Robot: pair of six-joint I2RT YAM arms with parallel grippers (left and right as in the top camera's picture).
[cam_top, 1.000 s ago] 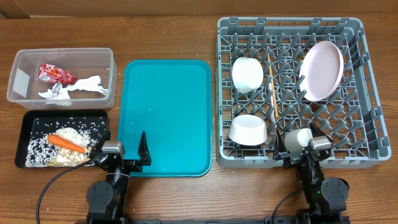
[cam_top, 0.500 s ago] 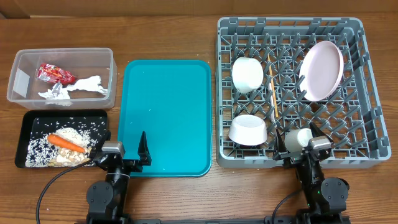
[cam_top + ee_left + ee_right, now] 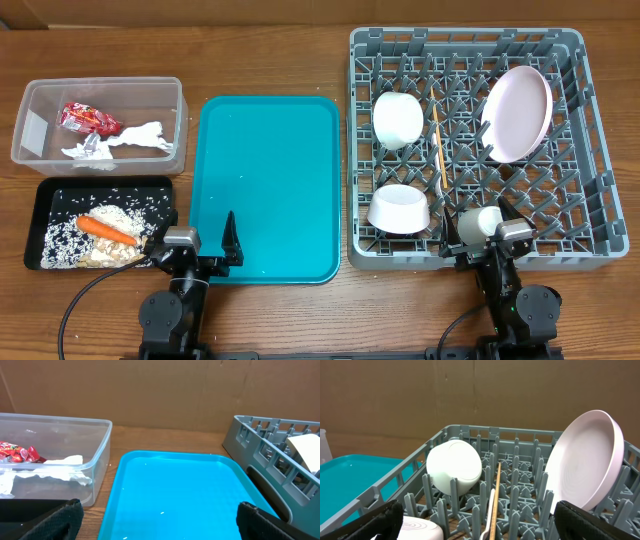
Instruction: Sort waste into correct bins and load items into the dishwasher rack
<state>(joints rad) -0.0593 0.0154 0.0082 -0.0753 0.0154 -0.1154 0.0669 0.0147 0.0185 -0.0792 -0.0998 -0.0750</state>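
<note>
The clear tub [image 3: 100, 82] holds the red wrapper [image 3: 88, 119] and white napkin [image 3: 125, 140]. In the black tray [image 3: 105, 181] lie the carrot [image 3: 106, 230] and rice [image 3: 125, 213]. The grey dishwasher rack [image 3: 465, 37] carries two bowls [image 3: 398, 118] [image 3: 400, 208], the pale-pink plate [image 3: 518, 113], a chopstick [image 3: 437, 145], a cup [image 3: 480, 224] and a white fork [image 3: 490, 510]. My left gripper [image 3: 193, 243] [image 3: 160, 520] stands open over the teal tray's near edge, holding nothing. My right gripper [image 3: 487, 240] [image 3: 480, 520] stands open at the rack's near wall, holding nothing.
The large teal tray [image 3: 265, 170] lies between the bins and the rack, with a few stray rice grains [image 3: 161, 512] on it. A brown cardboard wall [image 3: 150, 390] closes off the back of the wooden table [image 3: 300, 60].
</note>
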